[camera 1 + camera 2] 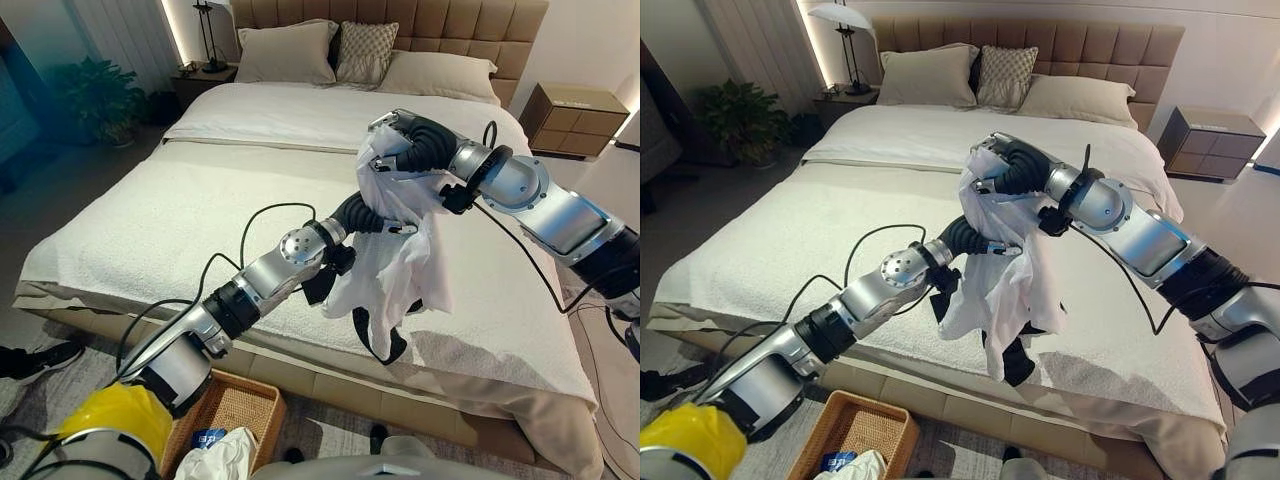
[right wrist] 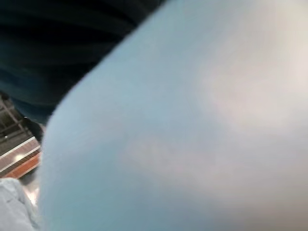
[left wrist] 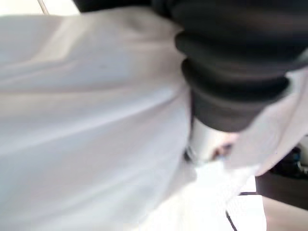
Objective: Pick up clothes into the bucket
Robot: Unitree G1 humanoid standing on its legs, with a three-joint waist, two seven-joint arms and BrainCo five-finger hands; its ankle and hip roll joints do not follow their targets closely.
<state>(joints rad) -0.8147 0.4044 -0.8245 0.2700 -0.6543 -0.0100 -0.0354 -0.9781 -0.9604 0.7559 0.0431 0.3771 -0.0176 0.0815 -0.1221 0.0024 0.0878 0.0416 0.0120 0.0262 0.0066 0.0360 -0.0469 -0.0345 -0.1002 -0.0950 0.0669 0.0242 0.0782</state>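
While the white cloth garment hangs in the air above the near half of the wide bed with its cream textured cover (image 1: 150, 215), note that both arms support it. The right hand (image 1: 392, 140) is at the garment's top, with cloth draped over it; its fingers are clenched. The left hand (image 1: 965, 236) is buried in the folds lower down, and its fingers are hidden. Judged from this hold, the two support heights keep the cloth bunched and clear of the mattress.

Observe the edges. The garment's lower end dangles just short of the near edge of the bed. The rectangular woven wicker basket (image 1: 228, 406) stands on the floor below and to the left, already holding a pale crumpled item (image 1: 218, 458). The route down to it looks open; mind the bed edge.
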